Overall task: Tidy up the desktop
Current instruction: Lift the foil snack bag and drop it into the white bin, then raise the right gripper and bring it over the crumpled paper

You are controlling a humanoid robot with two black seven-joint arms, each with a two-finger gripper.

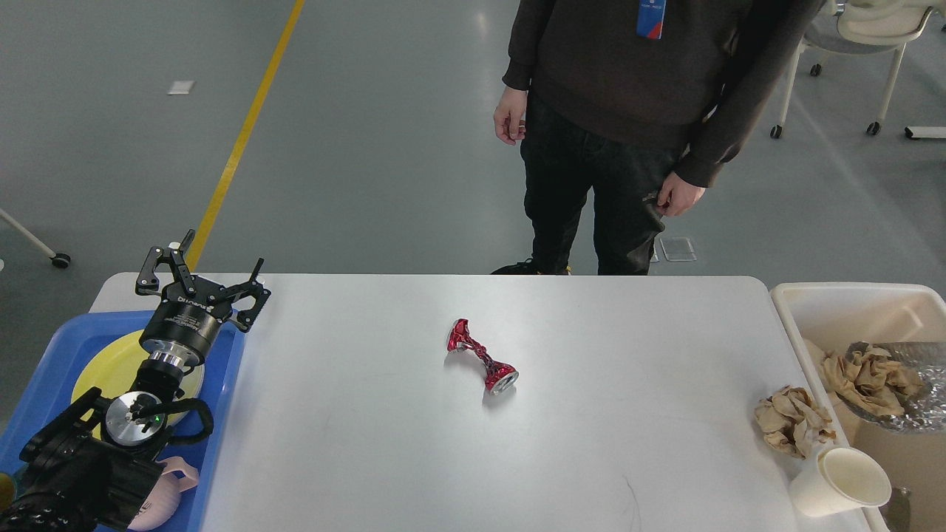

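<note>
Desktop (369,443) fills the lower view; crushed red can (482,356) lies at its centre; crumpled paper (792,420) and tipped paper cup (839,482) sit at its right edge, beside the bin (850,299); left gripper (203,284) spread, empty, above the blue tray (222,384) holding a yellow plate (111,362); right gripper out of view.

Bright, even overhead light; soft shadows; sharp focus.

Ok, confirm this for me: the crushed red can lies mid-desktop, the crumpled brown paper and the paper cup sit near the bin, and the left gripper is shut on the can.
Not quite. In the head view the left gripper is open and empty, above the blue tray, well apart from the crushed red can. The rest holds.
</note>
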